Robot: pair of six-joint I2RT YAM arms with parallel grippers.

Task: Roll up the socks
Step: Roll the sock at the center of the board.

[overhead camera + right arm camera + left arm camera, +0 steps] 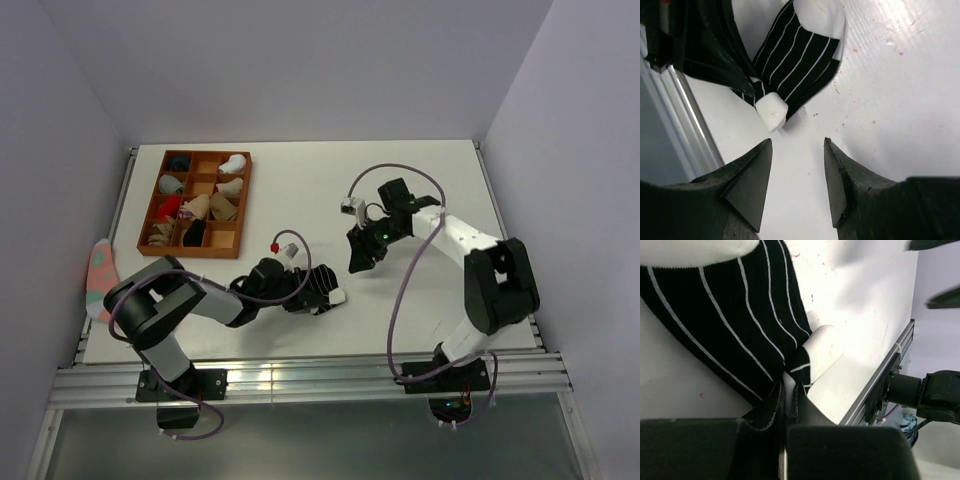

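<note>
The left gripper point(789, 397) pinches the black striped sock point(735, 315); the right gripper point(797, 175) hangs spread over the table point(300, 190)

The left jaws are pressed together on a fold at the sock's edge, just beside its white tip point(824, 347). From there the cloth lies flat on the table, running toward 11 o'clock in the left wrist view to a second white end at the frame's top. The right fingers point(747, 185) stand well apart and clear of the cloth, with the white tip near, at 11 o'clock of their gap. From above, the sock lies at the table's 6 o'clock, the right gripper just at 1 o'clock of it, a wooden tray point(190, 252) of sock bundles well apart at 10 o'clock, and a pink sock point(100, 272) at 9 o'clock by the table's left edge
</note>
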